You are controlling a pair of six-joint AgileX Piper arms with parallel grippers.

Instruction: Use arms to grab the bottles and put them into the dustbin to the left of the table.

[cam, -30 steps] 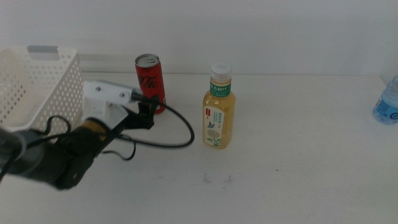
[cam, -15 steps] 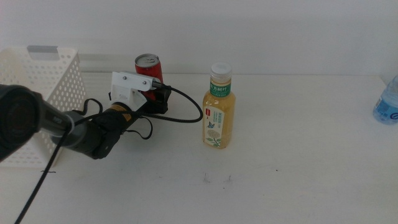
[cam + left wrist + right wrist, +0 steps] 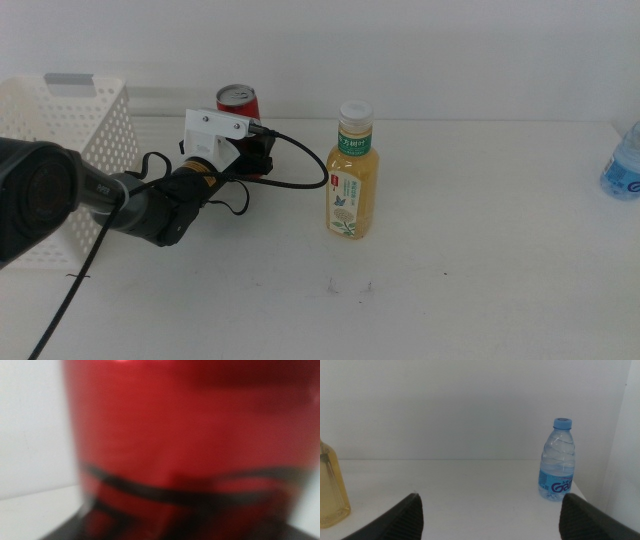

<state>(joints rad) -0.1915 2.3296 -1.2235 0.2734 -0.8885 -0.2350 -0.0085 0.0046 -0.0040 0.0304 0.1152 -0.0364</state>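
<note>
The slim red cola can [image 3: 238, 98] stands upright at the back of the white table [image 3: 480, 270], just right of the dustbin [image 3: 70, 130]. My left gripper [image 3: 256, 156] is right up against the can, hiding its lower part. The can [image 3: 180, 445] fills the left wrist view as a red blur. The yellow tea bottle [image 3: 351, 175] stands upright mid-table, apart from the gripper. The small clear water bottle [image 3: 622, 165] stands at the far right edge. My right gripper [image 3: 490, 520] is open and empty, high over the table, facing the water bottle [image 3: 556, 460].
The left arm's black cable [image 3: 300, 170] loops toward the tea bottle without touching it. The white perforated dustbin has a grey strip [image 3: 72, 80] on its rim. A wall runs behind the table. Small dark marks [image 3: 345, 288] dot the front of the table.
The left arm has swung down and right from the dustbin's front to the can, closing in on it. The bottles and the can have not moved.
</note>
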